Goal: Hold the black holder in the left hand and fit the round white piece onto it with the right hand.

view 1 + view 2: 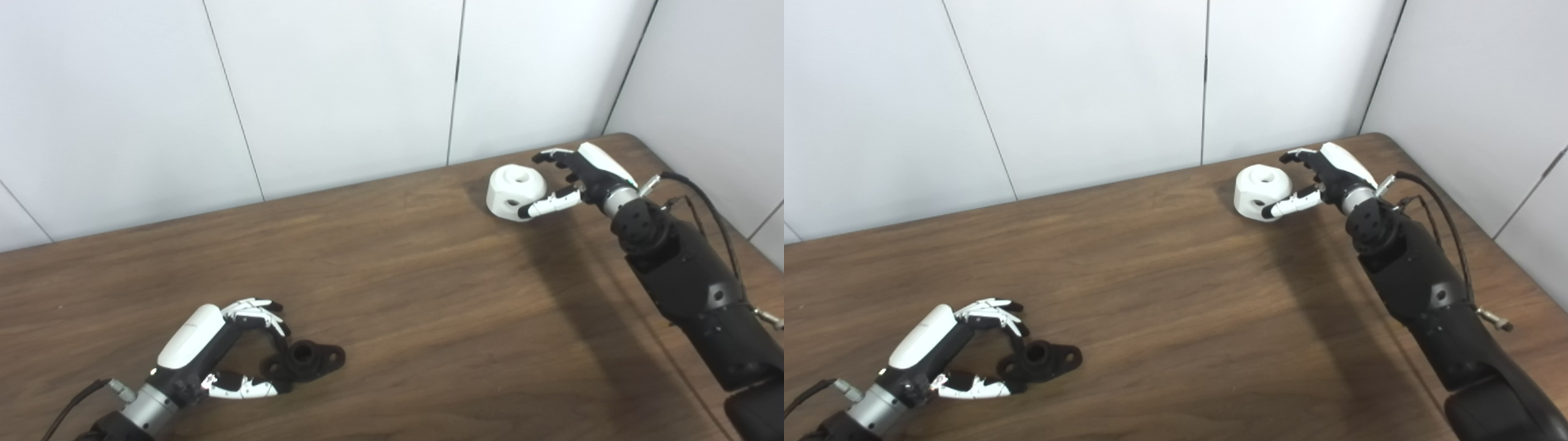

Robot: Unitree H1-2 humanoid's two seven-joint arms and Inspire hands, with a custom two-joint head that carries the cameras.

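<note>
place: lab test bench | evidence: bare wood-grain table [429, 306], plain white panel walls [331, 92], boxed-in corner

Black holder [306, 360]; white round piece [516, 191]; brown wood-grain table [398, 294]; white walls [331, 86].

Left hand [229, 343] cupped around black holder [306, 360] on table [404, 294], possibly touching, right hand [579, 177] beside round white piece [516, 192]
</note>
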